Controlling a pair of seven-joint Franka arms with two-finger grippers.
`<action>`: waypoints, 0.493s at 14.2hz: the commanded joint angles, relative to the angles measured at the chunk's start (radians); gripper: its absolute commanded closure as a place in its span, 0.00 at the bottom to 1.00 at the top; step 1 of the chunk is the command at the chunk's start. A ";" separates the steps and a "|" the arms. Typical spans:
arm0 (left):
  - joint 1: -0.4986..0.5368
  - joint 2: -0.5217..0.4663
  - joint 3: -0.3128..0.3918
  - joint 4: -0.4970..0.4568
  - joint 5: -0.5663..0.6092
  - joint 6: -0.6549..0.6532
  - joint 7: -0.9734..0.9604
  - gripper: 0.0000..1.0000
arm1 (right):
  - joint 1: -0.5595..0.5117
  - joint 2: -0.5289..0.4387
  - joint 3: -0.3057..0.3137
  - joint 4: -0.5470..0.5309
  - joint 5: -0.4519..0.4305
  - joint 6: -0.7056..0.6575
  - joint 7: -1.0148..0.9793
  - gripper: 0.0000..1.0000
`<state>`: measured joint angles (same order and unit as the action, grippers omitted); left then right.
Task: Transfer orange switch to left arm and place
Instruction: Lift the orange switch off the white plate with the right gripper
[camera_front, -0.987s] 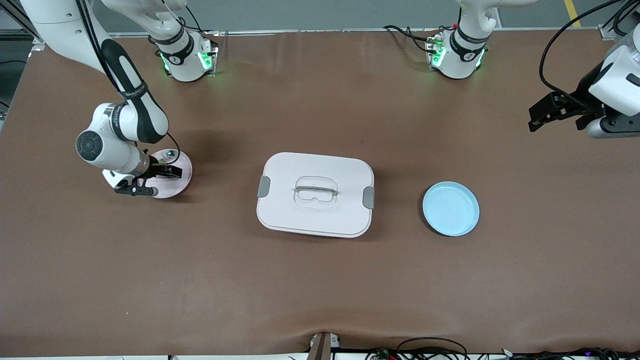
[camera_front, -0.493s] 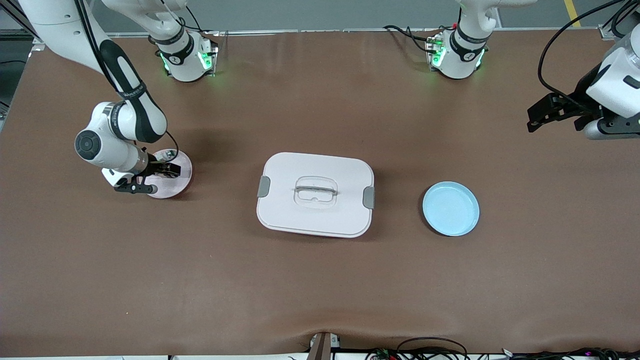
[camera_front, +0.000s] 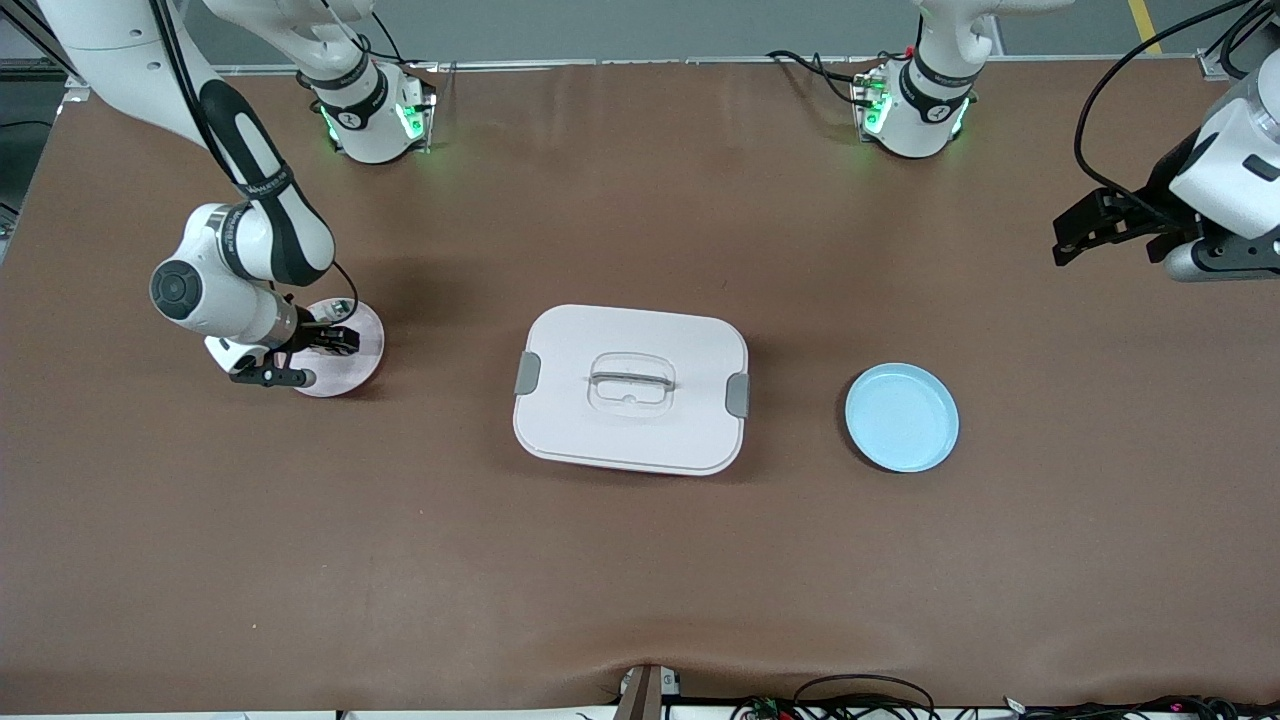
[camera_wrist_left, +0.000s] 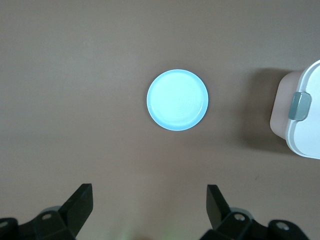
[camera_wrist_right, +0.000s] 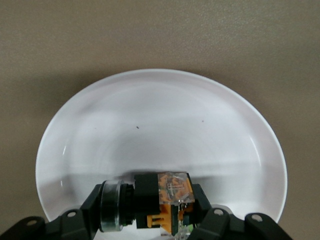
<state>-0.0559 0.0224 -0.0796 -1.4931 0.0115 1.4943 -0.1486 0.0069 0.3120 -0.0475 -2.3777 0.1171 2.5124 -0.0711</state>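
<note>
Right gripper clamps the orange switch, a light, stiff, likely slippery part gripped across its body, over the pink plate; left gripper waits open.

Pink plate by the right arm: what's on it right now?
On the pink plate, the orange switch sits between the right gripper fingers. The gripper hides part of the plate; the green-and-white part shows at its rim.
</note>
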 joint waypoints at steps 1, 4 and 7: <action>-0.004 0.008 -0.006 0.010 0.019 -0.003 -0.011 0.00 | 0.007 -0.007 0.005 -0.008 0.024 0.010 -0.022 0.73; -0.004 0.008 -0.006 0.011 0.019 -0.003 -0.011 0.00 | 0.012 -0.036 0.009 -0.005 0.024 -0.023 -0.022 0.73; -0.004 0.008 -0.006 0.011 0.019 -0.003 -0.011 0.00 | 0.018 -0.108 0.009 0.041 0.024 -0.183 -0.021 0.73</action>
<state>-0.0561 0.0288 -0.0801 -1.4931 0.0115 1.4948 -0.1486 0.0202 0.2827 -0.0394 -2.3558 0.1172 2.4346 -0.0728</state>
